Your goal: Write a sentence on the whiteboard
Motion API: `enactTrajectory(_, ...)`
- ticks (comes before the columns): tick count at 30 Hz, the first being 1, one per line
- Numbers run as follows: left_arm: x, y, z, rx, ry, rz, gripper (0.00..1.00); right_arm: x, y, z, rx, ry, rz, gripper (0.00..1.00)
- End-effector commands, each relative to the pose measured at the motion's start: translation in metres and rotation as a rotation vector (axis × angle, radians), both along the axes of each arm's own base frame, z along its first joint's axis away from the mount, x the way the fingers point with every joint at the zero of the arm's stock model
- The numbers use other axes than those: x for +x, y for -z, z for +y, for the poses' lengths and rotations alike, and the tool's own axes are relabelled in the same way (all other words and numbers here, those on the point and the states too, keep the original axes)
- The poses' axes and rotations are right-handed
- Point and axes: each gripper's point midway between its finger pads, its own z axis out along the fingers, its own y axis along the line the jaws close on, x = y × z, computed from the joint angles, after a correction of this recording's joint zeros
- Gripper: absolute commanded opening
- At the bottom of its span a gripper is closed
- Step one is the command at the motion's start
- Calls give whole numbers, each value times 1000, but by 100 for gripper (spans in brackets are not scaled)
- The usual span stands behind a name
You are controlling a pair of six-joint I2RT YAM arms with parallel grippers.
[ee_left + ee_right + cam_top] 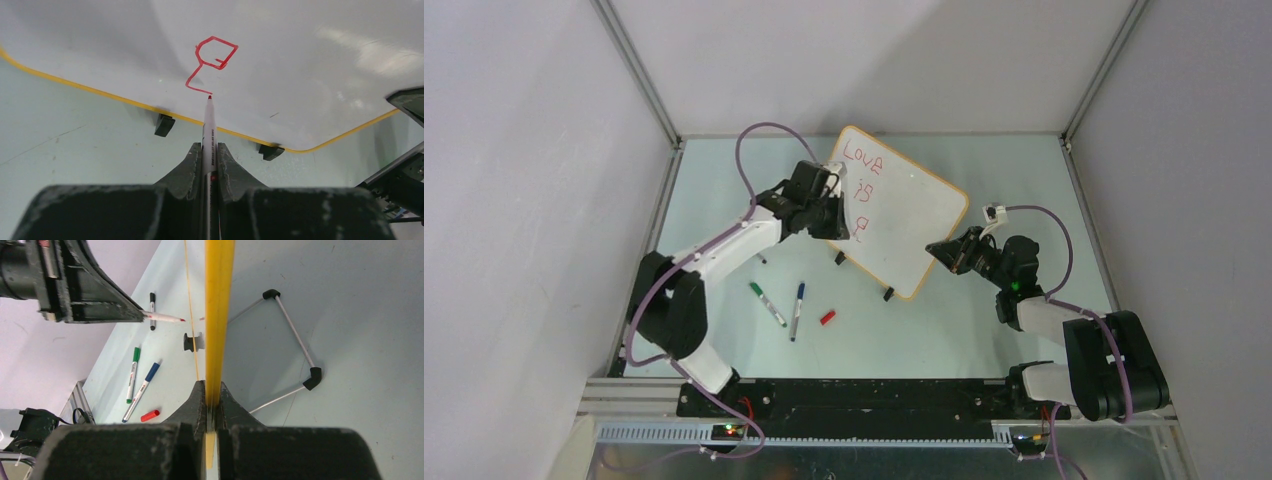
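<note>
The whiteboard (909, 215) stands tilted on its black clip feet (164, 124), orange-tan frame around it. The sentence (861, 170) in red reads "Love", "is" and a first letter (214, 60) on a third line. My left gripper (210, 150) is shut on a red marker (209, 127). Its tip sits at the end of the letter's last stroke. In the right wrist view the red marker (162, 317) shows a slight gap between tip and board. My right gripper (212, 390) is shut on the whiteboard's frame edge (219, 315) at the board's right side (946, 250).
A green marker (767, 304), a blue marker (797, 310) and a red cap (827, 317) lie on the table in front of the board. A black marker (152, 310) lies by the left arm. A wire stand (295, 347) lies behind the board.
</note>
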Motion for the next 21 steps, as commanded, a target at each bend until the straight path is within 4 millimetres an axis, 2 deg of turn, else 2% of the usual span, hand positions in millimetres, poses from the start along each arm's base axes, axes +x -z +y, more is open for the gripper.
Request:
enactTrajectory(1, 4, -83, 8, -63, -26, -208, 0, 7, 7, -12, -40, 69, -4, 0)
enactTrajectory(4, -6, -104, 15, -150, -130, -211, 1, 7, 6, -11, -35, 66, -2, 0)
enactTrajectory(5, -8, -94, 21, -154, -194, -190, 1, 6, 6, -10, -31, 60, -2, 0)
enactTrajectory(6, -7, -106, 24, -201, -237, -232, 1, 6, 5, -9, -28, 59, -6, 0)
enactTrajectory(7, -6, -90, 34, -202, -341, -208, 0, 5, 4, -9, -25, 58, -10, 0)
enactTrajectory(8, -4, -101, 36, -253, -372, -251, 0, 5, 4, -9, -24, 56, -9, 0)
enactTrajectory(9, -6, -90, 41, -248, -393, -252, 0, 5, 4, -9, -23, 56, -8, 0)
enactTrajectory(10, -3, -103, 41, -290, -392, -309, 0, 5, 4, -8, -22, 56, -7, 0)
enactTrajectory(11, -4, -95, 45, -274, -394, -324, 2, 5, 4, -8, -20, 54, -6, 0)
enactTrajectory(12, -1, -106, 45, -303, -397, -372, 3, 5, 6, -8, -22, 55, -1, 0)
enactTrajectory(14, 1, -106, 46, -321, -394, -420, 5, 6, 8, -7, -19, 55, 3, 0)
enactTrajectory(18, 7, -101, 43, -303, -344, -485, 5, 6, 8, -6, -3, 47, 9, 0)
enactTrajectory(21, 8, -88, 37, -309, -304, -506, 2, 5, 8, -4, 2, 42, 12, 0)
